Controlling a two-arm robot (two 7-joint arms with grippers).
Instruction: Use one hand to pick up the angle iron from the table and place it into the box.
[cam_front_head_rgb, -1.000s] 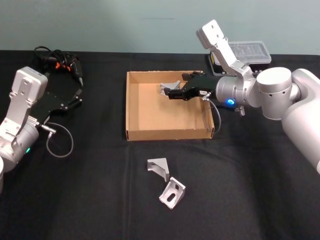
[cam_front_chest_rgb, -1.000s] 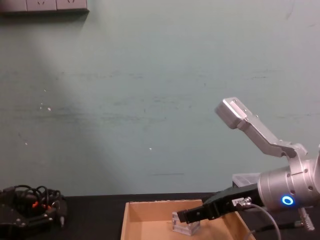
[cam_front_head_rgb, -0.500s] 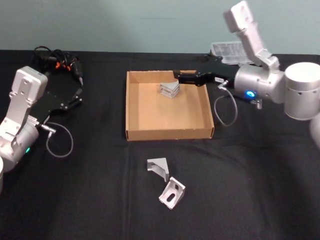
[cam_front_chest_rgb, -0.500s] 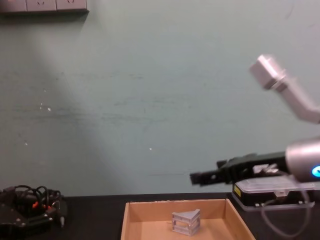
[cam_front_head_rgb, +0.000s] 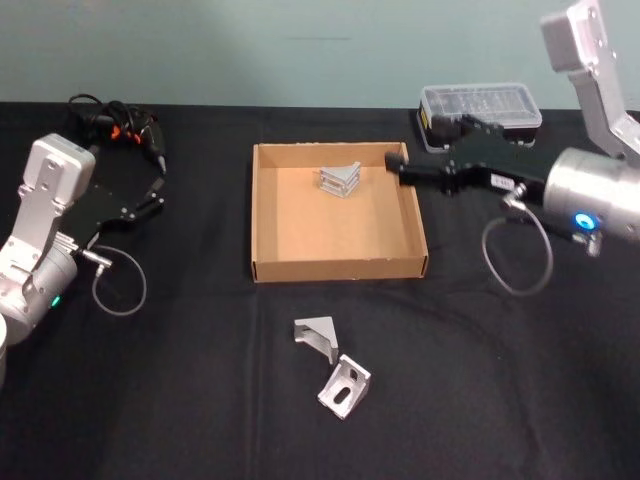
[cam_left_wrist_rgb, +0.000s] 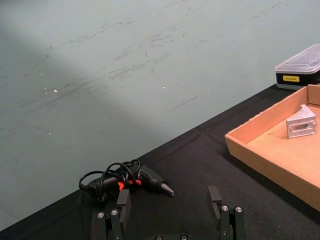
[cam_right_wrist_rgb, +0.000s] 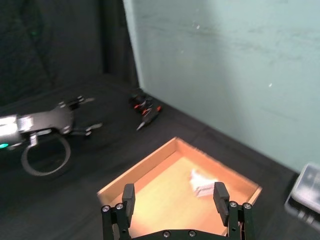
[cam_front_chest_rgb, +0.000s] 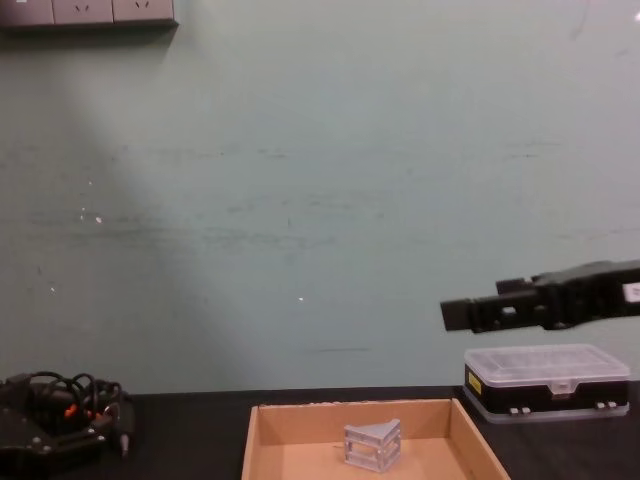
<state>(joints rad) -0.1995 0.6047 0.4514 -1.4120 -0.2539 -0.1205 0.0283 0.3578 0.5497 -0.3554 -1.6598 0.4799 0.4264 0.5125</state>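
One silver angle iron (cam_front_head_rgb: 340, 179) lies inside the tan box (cam_front_head_rgb: 340, 267), near its far wall; it also shows in the chest view as the angle iron (cam_front_chest_rgb: 372, 444) and in the right wrist view as the angle iron (cam_right_wrist_rgb: 204, 182). Two more angle irons (cam_front_head_rgb: 317, 337) (cam_front_head_rgb: 345, 387) rest on the black table (cam_front_head_rgb: 200, 400) in front of the box. My right gripper (cam_front_head_rgb: 395, 163) hovers open and empty above the box's far right corner, apart from the piece. My left gripper (cam_left_wrist_rgb: 168, 200) is parked open at the far left.
A black case with a clear lid (cam_front_head_rgb: 480, 105) stands behind the right arm. A black tool with tangled cables (cam_front_head_rgb: 115, 125) lies at the back left. A loose cable loop (cam_front_head_rgb: 120, 285) hangs beside the left arm.
My right gripper let go of the angle iron inside the box, then pulled back to the right and upward. The piece stays in the box. The left arm has not moved.
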